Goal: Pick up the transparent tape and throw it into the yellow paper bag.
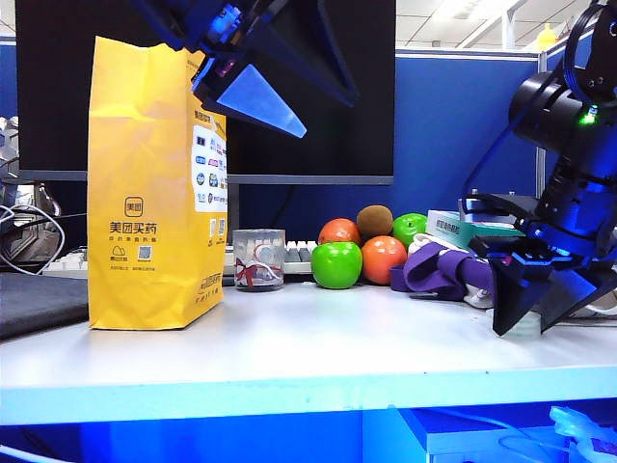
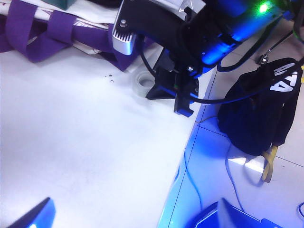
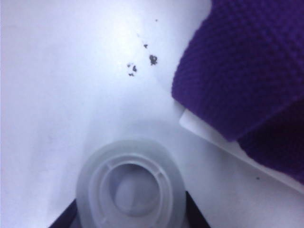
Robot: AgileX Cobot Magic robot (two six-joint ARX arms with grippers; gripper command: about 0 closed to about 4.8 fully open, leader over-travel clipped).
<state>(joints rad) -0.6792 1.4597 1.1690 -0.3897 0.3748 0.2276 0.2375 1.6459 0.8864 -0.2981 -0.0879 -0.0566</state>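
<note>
The transparent tape [image 3: 130,185], a low whitish-translucent roll, lies flat on the white table at the right, beside the purple strap [image 3: 242,71]. My right gripper [image 3: 130,216] is down at the table with a dark finger against each side of the roll, shut on it. In the exterior view the same gripper [image 1: 528,318] touches the table near its right edge, and the tape [image 1: 525,324] shows only faintly between the fingers. The yellow paper bag [image 1: 145,193] stands upright at the left. My left gripper [image 1: 323,111] hangs open to the right of the bag, holding nothing.
A clear cup with red marks [image 1: 258,258], two green apples [image 1: 336,264], oranges [image 1: 384,258] and a kiwi [image 1: 374,220] sit mid-table before the monitor. Purple strap and white cloth [image 1: 443,270] lie by the right gripper. The table edge [image 2: 190,137] is close; a black bag [image 2: 263,109] lies on the floor.
</note>
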